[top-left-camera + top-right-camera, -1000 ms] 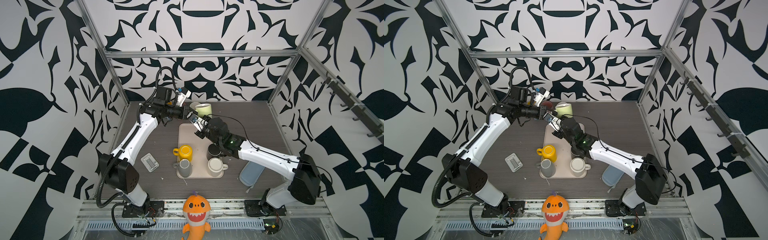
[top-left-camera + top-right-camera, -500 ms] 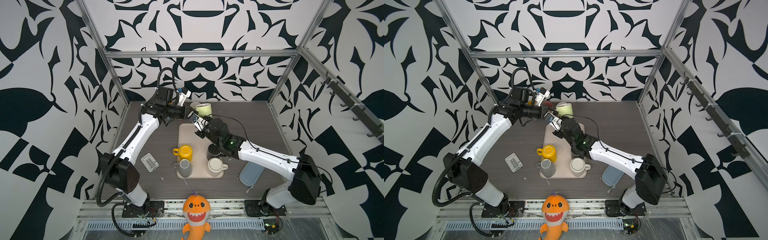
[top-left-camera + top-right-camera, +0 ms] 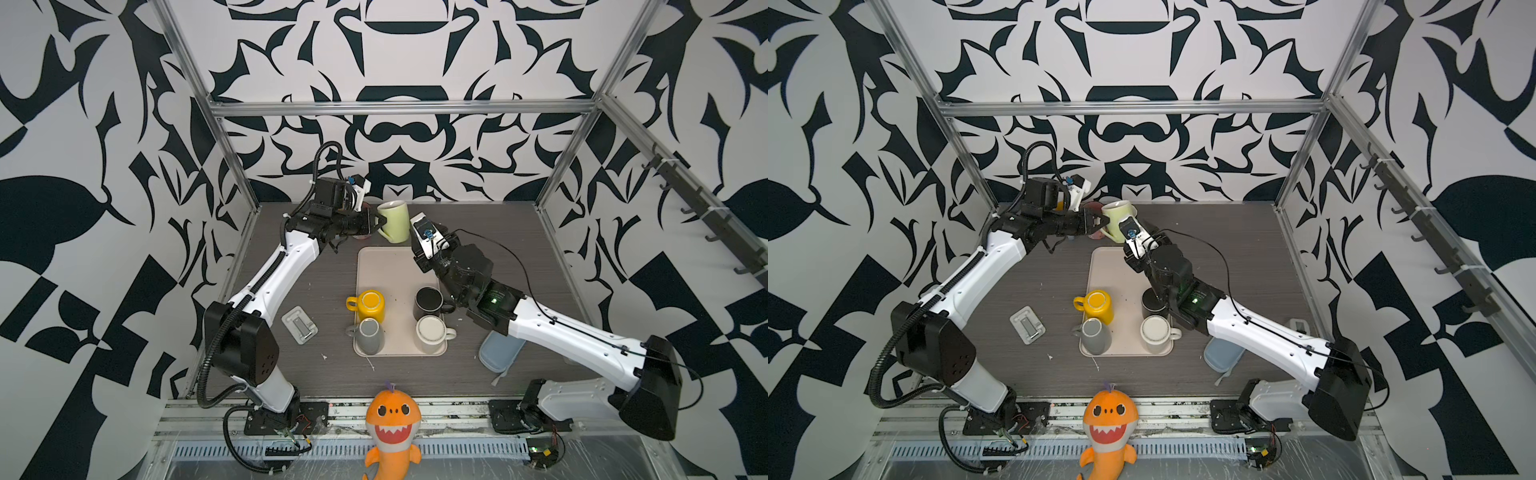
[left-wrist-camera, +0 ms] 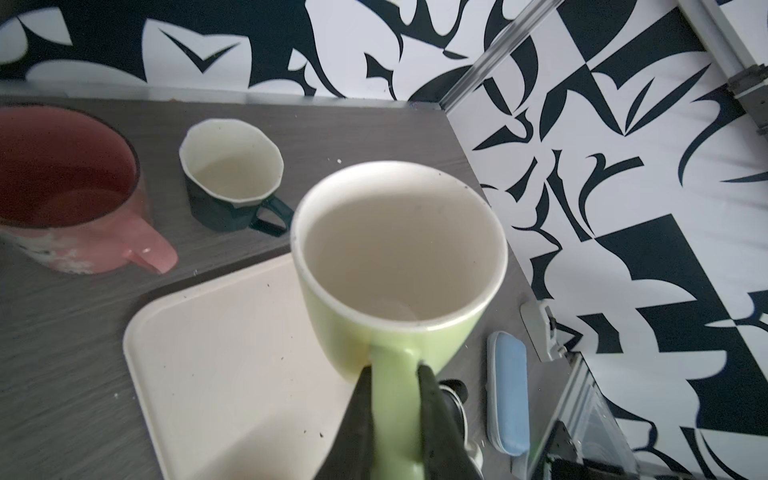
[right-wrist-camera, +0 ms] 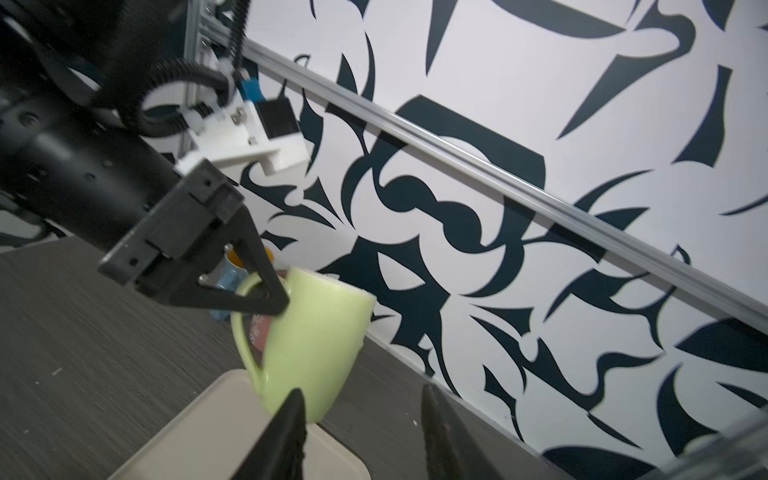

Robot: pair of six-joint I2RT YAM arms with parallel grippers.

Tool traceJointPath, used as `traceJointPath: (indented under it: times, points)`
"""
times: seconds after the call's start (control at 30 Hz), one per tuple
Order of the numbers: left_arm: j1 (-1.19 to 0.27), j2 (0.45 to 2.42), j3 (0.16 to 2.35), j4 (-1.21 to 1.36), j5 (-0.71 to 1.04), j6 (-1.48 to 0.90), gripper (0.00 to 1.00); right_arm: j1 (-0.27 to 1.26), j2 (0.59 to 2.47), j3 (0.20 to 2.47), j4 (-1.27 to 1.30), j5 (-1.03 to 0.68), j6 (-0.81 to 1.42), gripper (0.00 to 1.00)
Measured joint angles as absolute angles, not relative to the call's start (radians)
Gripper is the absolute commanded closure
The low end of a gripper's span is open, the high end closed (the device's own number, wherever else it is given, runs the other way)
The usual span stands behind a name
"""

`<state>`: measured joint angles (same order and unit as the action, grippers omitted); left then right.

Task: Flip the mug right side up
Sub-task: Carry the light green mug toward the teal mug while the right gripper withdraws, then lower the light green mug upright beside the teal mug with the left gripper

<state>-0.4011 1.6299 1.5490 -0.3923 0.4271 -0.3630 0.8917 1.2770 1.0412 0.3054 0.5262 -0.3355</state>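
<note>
Pale green mug [image 3: 395,220] up off the table, mouth up, tilted slightly, held above the far edge of the cream tray [image 3: 397,266]. Seen also from the left wrist view [image 4: 399,266]: rim and empty white interior facing the camera.

Left gripper [image 3: 376,224]: fingers pressed together on the mug's handle [image 4: 395,399], pinching it from both sides. 1 black finger [image 4: 361,415] shows on each flank of the handle in the left wrist view. From the right wrist view the same gripper [image 5: 266,299] clamps the top of the handle loop, the mug body [image 5: 316,345] hanging just beyond its tips.

Right gripper [image 5: 361,432]: jaws spread, nothing between them. Mug base sits just ahead of and above the left-hand finger [image 5: 286,432] in that view; whether that finger touches the base, cannot tell. In a top view this gripper [image 3: 411,232] lies just beside the mug's lower body, on the side away from the handle.

Behind the left gripper, on the table: a pink mug [image 4: 70,191] and a dark mug with cream inside [image 4: 232,178], both upright, well apart from the held mug.
</note>
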Motion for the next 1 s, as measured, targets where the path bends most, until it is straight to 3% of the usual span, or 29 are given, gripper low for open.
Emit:
traceJointPath:
  times: [0.23, 0.53, 1.0]
  points:
    - [-0.508, 1.735, 1.558, -0.226, 0.309, -0.323, 1.00, 0.856, 1.266, 1.118, 0.053, 0.616, -0.111, 0.45]
    - [-0.601, 1.948, 1.575, -0.057, 0.147, -0.268, 1.00, 0.743, 1.145, 1.126, -0.150, 0.539, 0.140, 0.39]
    - [-0.648, 2.232, 1.748, 0.175, -0.055, -0.226, 1.00, 0.684, 1.081, 1.093, -0.221, 0.470, 0.242, 0.38]
